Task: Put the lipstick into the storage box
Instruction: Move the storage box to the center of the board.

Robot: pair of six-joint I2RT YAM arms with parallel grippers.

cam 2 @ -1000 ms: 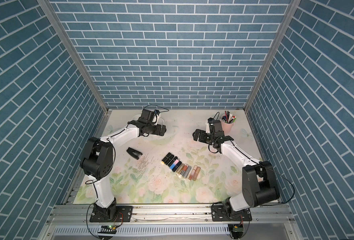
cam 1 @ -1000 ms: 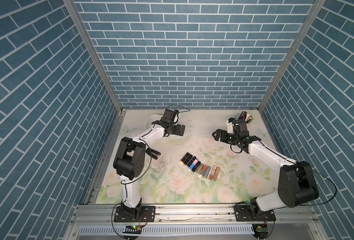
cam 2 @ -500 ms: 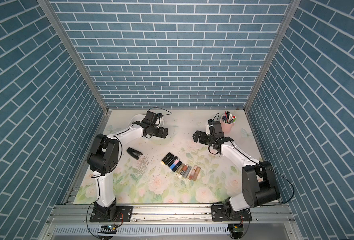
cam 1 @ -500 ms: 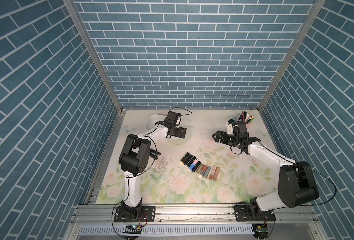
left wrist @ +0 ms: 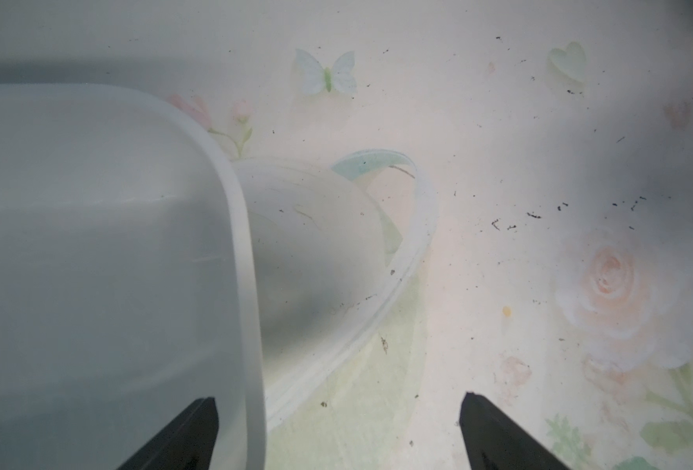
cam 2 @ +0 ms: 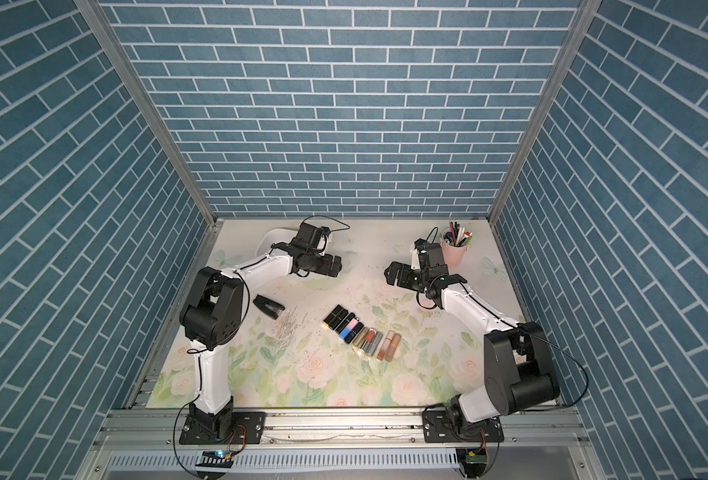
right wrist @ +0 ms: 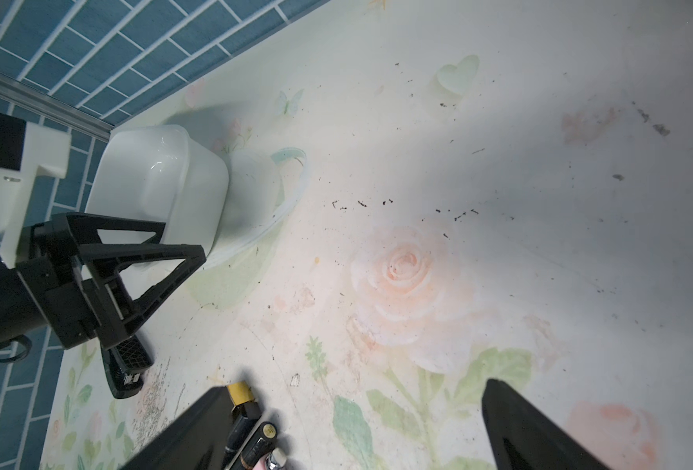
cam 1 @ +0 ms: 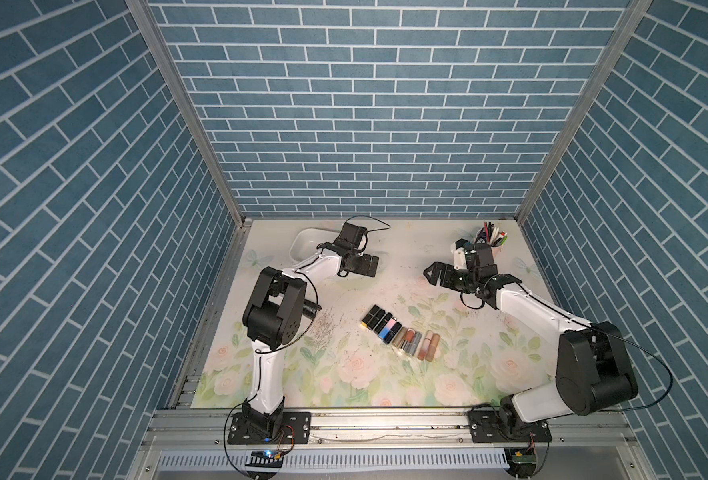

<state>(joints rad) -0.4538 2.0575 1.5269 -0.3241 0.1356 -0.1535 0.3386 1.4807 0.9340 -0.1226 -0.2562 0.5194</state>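
Left claw (cam 1: 368, 266) hangs spread wide and empty just right of the storage box (cam 1: 302, 245), whose rounded rim crosses between its fingertips in the left wrist view. Right claw (cam 1: 432, 275), equally spread and empty, hovers right of centre near the one pink pen cup (cam 2: 454, 254). Bare counter (cam 1: 398, 266) lies open between the two claws. The one box sits upper left, close to the back wall and the counter's left edge. Lipsticks (cam 1: 400, 336), roughly eleven, lie in one tight row at centre, well apart from the box. One small black object (cam 2: 267, 307) lies to their left.

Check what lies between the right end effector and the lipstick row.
Only bare floral mat separates right end effector from lipstick row, in both top views.
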